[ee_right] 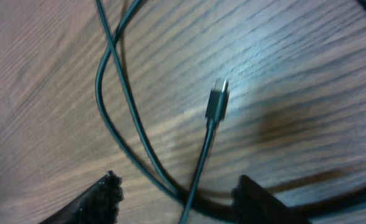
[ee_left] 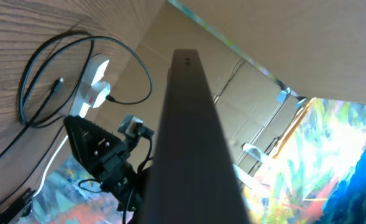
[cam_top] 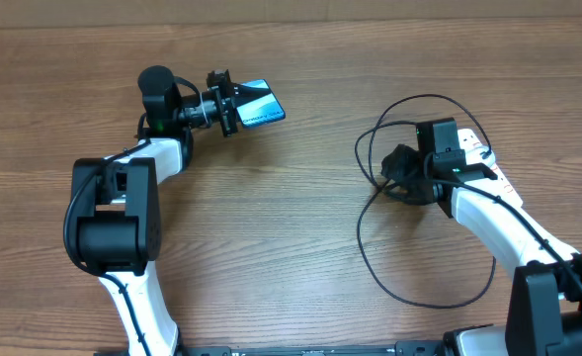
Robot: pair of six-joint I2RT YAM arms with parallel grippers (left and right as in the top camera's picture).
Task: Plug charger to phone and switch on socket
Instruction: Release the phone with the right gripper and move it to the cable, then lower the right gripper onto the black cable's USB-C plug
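My left gripper (cam_top: 226,102) is shut on the phone (cam_top: 258,105), a slim handset with a light blue screen, held off the table just left of the middle. In the left wrist view the phone's dark edge (ee_left: 189,124) fills the middle and hides the fingers. The charger's thin black cable (cam_top: 359,237) lies in loops at the right. Its connector tip (ee_right: 217,99) rests on the wood, also showing in the left wrist view (ee_left: 58,83). My right gripper (ee_right: 179,194) is open, low over the cable, with a strand between its fingers; it also shows overhead (cam_top: 401,168).
The white socket strip (cam_top: 476,146) with red marks lies under my right arm, also seen in the left wrist view (ee_left: 93,87). Cable loops spread from the strip toward the table's front edge. Bare wood lies between the two arms.
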